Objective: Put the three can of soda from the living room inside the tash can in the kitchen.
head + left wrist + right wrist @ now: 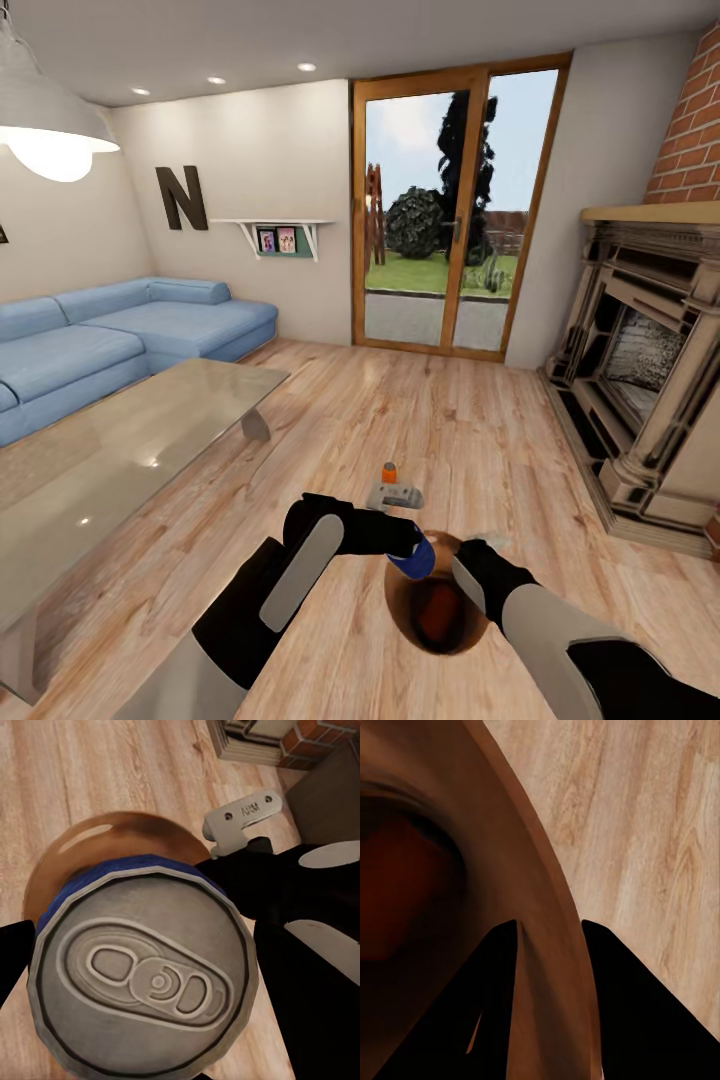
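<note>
My left gripper (410,550) is shut on the blue can of soda (420,562), held over the tash can's (402,603) mouth. In the left wrist view the can's silvery top (142,975) faces the camera, with the brown bucket (97,840) behind it. My right gripper (470,572) is shut on the bucket's rim. In the right wrist view one finger (495,1005) is inside the wall (510,847) and the other outside. A reddish can (437,612) lies at the bottom (397,892). An orange can (389,472) shows just beyond my left wrist's grey bracket (396,494).
A glass-topped low table (110,470) stands close on the left, with the blue sofa (130,335) behind it. The brick fireplace (650,390) fills the right side. Wood-framed glass doors (450,210) are straight ahead across the plank floor (450,420).
</note>
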Robot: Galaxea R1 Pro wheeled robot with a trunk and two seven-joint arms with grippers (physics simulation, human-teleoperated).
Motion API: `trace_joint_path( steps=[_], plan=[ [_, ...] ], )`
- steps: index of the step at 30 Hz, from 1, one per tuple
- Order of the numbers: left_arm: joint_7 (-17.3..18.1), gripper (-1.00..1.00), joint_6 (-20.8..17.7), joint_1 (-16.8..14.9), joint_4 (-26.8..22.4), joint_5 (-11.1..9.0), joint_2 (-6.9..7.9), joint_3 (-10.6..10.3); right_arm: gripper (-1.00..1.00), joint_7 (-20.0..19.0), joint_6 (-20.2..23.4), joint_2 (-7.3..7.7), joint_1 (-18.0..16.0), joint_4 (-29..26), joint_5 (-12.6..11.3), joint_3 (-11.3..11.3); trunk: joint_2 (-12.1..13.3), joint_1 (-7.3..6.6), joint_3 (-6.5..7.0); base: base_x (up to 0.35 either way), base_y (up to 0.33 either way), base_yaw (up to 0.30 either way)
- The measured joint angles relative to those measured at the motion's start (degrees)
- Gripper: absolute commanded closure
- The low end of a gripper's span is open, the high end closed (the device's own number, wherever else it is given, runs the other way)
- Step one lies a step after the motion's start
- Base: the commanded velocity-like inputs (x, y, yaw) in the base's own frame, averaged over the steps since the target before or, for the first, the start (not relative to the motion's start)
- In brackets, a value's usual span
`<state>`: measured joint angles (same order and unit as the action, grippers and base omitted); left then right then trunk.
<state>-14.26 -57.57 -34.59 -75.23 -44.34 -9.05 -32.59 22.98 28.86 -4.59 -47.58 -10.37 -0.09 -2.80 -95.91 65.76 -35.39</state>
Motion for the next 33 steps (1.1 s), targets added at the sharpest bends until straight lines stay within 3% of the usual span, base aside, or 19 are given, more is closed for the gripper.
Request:
trace_joint_path(
  steps=[15, 22, 28, 33],
  plan=[
    [-0.3, 1.00, 3.4, 0.0, 4.3, 0.4, -0.17, -1.0, 1.00, -0.2, 7.0, -0.54, -0.2, -3.9, 0.1, 0.3, 0.0, 0.00, 0.00, 0.000, 0.000, 0.000],
    [-0.3, 1.00, 6.5, 0.0, 9.8, 0.8, -0.11, -1.4, 1.00, -0.3, 7.9, -0.53, -0.3, -4.2, 0.2, 0.3, 0.0, 0.00, 0.00, 0.000, 0.000, 0.000],
    [-0.4, 1.00, 9.7, 0.0, 12.9, 0.6, -0.17, -4.5, 1.00, -0.5, 9.2, -0.82, -0.4, -4.3, 0.3, 0.2, 0.0, 0.00, 0.00, 0.000, 0.000, 0.000],
    [-0.6, 1.00, 11.7, 0.0, 14.5, 0.6, -0.17, -5.8, 1.00, -0.6, 9.9, -1.22, -0.4, -4.3, 0.3, 0.2, 0.0, 0.00, 0.00, 0.000, 0.000, 0.000]
  ],
)
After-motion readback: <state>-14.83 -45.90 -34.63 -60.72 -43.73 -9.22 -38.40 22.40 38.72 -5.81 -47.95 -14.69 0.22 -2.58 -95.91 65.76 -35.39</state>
